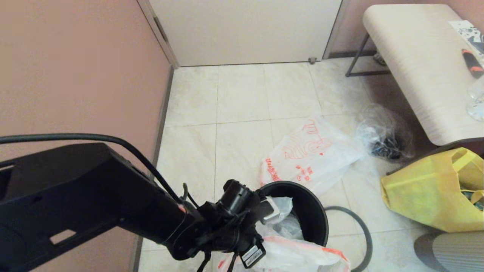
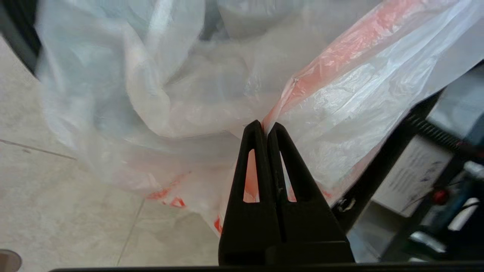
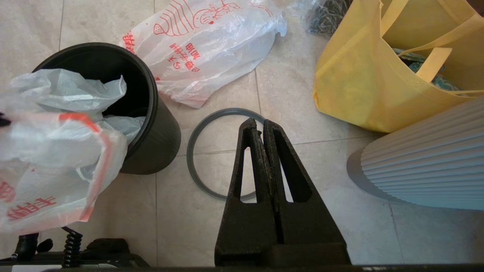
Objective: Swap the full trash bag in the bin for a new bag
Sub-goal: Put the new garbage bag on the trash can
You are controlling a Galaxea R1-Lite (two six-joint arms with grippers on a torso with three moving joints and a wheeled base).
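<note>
The black bin (image 1: 315, 223) (image 3: 159, 143) stands on the tiled floor just in front of me. The full trash bag (image 3: 56, 151), white with orange-red edging, sits in it and spills over its near rim (image 1: 298, 257); what is inside does not show. My left gripper (image 2: 266, 126) is shut on an orange-edged fold of that bag (image 2: 340, 98) at the bin's near side. The new bag (image 1: 306, 155) (image 3: 211, 49) lies flat on the floor just beyond the bin. My right gripper (image 3: 258, 124) is shut and empty, hovering over the grey rim hoop (image 3: 193, 158) (image 1: 363, 230) on the floor right of the bin.
A yellow tote bag (image 1: 427, 192) (image 3: 359, 83) stands at the right, with a clear bag of dark things (image 1: 385, 139) behind it under a pale bench (image 1: 416, 56). A white ribbed object (image 3: 427, 166) is at the near right. A wall (image 1: 75, 75) closes the left.
</note>
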